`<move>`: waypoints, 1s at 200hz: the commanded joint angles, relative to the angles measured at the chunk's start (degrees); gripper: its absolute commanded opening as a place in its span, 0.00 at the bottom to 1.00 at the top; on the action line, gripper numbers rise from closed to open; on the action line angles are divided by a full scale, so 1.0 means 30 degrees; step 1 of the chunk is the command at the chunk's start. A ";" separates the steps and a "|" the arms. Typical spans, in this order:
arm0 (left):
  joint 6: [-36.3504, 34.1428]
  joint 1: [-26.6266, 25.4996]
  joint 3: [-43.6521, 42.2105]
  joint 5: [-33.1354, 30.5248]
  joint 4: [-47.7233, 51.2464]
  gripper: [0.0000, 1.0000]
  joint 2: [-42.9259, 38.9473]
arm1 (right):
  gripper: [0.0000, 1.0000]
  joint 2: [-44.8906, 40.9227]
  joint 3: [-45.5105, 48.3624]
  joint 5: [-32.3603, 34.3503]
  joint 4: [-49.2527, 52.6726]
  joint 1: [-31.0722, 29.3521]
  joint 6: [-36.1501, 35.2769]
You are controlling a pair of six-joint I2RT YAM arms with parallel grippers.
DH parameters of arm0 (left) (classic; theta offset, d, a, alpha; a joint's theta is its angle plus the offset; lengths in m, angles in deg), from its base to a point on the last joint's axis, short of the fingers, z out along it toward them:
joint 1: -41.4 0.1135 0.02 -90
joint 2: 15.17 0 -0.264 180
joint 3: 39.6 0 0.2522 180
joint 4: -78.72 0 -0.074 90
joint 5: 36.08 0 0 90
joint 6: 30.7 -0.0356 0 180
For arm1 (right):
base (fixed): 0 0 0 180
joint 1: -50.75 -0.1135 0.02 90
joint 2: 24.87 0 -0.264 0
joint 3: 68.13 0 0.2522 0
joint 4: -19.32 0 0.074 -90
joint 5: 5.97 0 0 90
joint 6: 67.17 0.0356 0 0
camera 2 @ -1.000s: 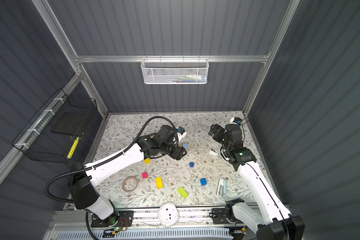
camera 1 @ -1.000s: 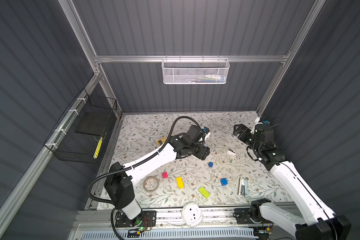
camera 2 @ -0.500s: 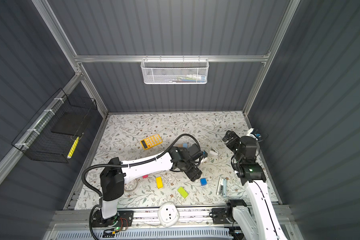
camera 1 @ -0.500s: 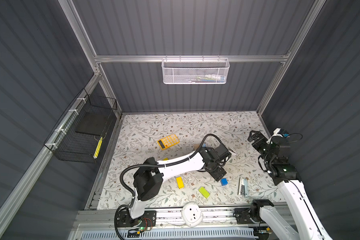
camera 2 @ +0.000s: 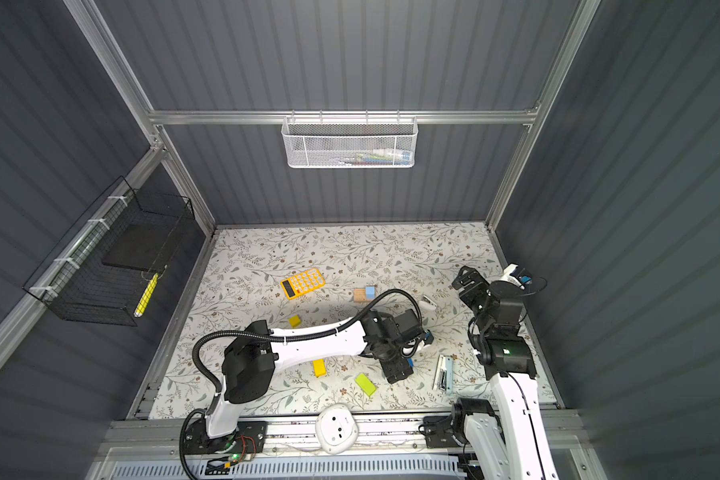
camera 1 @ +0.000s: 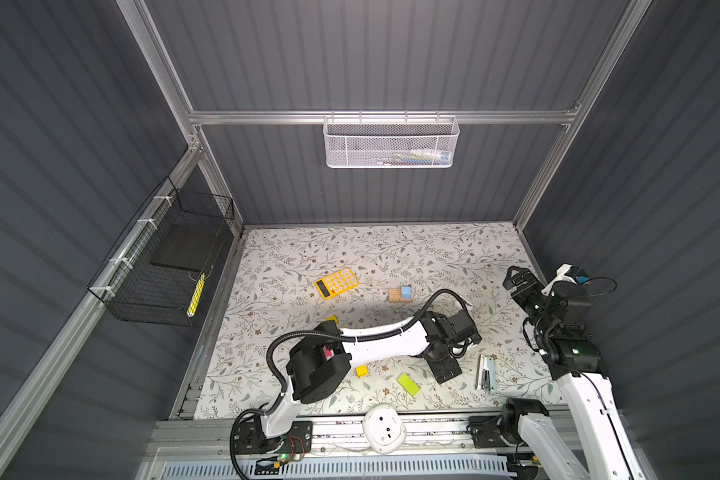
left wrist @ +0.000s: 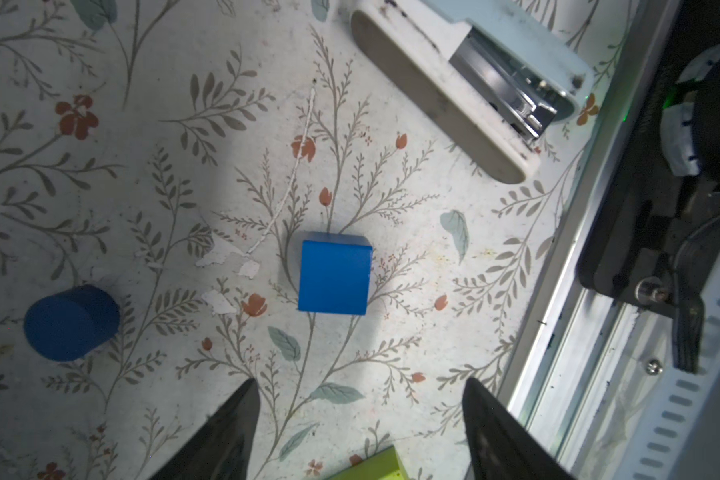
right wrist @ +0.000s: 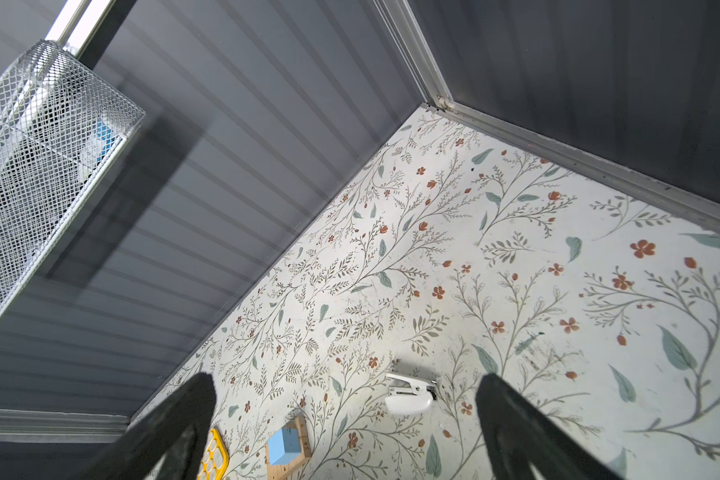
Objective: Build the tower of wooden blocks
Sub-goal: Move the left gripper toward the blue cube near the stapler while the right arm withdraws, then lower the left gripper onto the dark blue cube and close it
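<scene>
One blue cube (left wrist: 334, 277) on tabletop (left wrist: 142, 166), ahead of left tool (left wrist: 358, 386); jaws apart, empty. I lower straight, straddle cube's flat sides, keep clear of stapler (left wrist: 466, 91). Right tool (right wrist: 346, 380) apart, empty, raised aside. Likely destination: light-blue cube (camera 1: 405, 293) atop tan block (camera 1: 394, 296).

you have, in wood: one yellow cube (camera 2: 294, 321), one blue cube (left wrist: 334, 277), one light-blue cube (camera 1: 406, 293), one yellow bar (camera 2: 319, 368), one lime bar (camera 2: 366, 384), one blue cylinder (left wrist: 71, 323), one tan block (camera 1: 393, 295).
</scene>
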 commanded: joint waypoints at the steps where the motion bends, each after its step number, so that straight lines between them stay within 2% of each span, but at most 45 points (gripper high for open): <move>1: -0.1408 0.0114 0.0870 0.0225 -0.0313 0.78 0.0575 | 0.99 -0.0003 0.0259 -0.0435 -0.0037 0.0231 0.0077; 63: -0.2047 0.0105 0.1885 0.0758 0.0016 0.77 0.1822 | 0.99 0.0096 0.0500 -0.0906 -0.0344 0.0597 0.0165; 149: -0.1606 0.0119 0.1936 0.1327 -0.0357 0.62 0.2616 | 0.99 0.0676 0.0647 -0.1741 -0.0934 0.0803 0.0370; 200: -0.1350 0.0122 0.1994 0.0966 -0.0617 0.60 0.2874 | 0.99 0.0683 0.0704 -0.1763 -0.0964 0.0862 0.0400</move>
